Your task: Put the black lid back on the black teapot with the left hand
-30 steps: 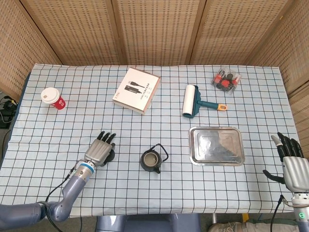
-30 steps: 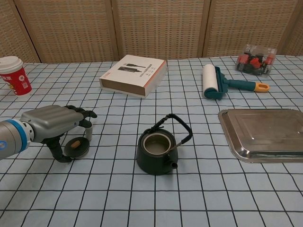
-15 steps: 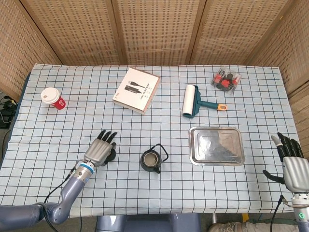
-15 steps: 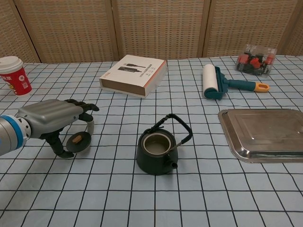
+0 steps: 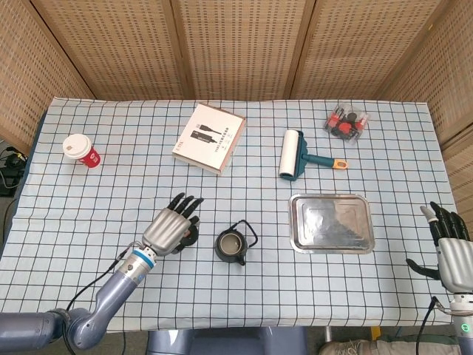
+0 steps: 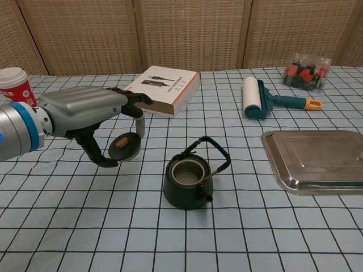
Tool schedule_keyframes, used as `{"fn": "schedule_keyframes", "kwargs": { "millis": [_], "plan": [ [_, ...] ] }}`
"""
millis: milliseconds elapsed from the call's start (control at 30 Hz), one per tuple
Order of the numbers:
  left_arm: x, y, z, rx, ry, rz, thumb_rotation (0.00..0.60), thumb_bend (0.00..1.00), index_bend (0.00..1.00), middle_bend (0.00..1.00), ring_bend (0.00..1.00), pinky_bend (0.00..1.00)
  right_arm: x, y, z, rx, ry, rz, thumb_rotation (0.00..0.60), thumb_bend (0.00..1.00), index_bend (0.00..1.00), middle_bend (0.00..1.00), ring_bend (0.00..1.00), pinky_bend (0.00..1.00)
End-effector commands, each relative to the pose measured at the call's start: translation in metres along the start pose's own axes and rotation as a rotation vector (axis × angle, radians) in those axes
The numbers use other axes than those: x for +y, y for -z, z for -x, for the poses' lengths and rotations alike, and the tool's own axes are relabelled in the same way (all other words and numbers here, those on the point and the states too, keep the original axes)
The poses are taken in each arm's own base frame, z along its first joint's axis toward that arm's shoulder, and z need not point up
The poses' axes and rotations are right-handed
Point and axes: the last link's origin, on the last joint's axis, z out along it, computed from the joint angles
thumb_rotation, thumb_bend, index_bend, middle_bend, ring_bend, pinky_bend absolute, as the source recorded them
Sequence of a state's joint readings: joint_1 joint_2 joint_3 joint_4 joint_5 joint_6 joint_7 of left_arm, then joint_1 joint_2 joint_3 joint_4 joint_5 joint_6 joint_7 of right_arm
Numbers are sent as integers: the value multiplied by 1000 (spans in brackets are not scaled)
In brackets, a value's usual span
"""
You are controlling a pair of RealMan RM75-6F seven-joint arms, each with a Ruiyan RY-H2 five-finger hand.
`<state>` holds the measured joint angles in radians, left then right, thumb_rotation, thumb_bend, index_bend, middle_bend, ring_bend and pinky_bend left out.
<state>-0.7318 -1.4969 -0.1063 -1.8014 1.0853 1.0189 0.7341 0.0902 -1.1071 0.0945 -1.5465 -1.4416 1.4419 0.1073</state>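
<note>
Holding the black lid (image 6: 125, 146) pinched under my left hand (image 6: 91, 111), lifted just left of the open black teapot (image 6: 188, 185), I worry its raised handle (image 6: 211, 152) could snag the lid. My right hand (image 5: 451, 253) idles, fingers spread, empty.

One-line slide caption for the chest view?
Left hand holds the lid in the air, left of the open teapot.

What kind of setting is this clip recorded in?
Likely a staged teleoperation test table, not a real kitchen: a checked tablecloth backed by woven screens, with unrelated props scattered about, such as a lint roller, a boxed product and a black teapot.
</note>
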Motion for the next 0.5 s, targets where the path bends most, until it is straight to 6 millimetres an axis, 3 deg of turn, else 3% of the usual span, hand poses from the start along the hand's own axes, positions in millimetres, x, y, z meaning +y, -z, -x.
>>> {"fn": "schedule_keyframes", "kwargs": {
  "millis": [33, 267, 500],
  "plan": [
    [19, -11, -5, 5, -8, 47, 600, 289, 444, 0, 0, 0, 5, -2, -1, -1, -9, 17, 600, 39, 0, 0, 0, 0],
    [52, -35, -7, -4, -27, 97, 600, 288, 445, 0, 0, 0, 14, -6, -3, -2, -30, 45, 600, 39, 0, 0, 0, 0],
    [69, -51, -2, -30, -46, 104, 600, 288, 442, 0, 0, 0, 21, -7, -6, 1, -49, 65, 600, 39, 0, 0, 0, 0]
  ]
}}
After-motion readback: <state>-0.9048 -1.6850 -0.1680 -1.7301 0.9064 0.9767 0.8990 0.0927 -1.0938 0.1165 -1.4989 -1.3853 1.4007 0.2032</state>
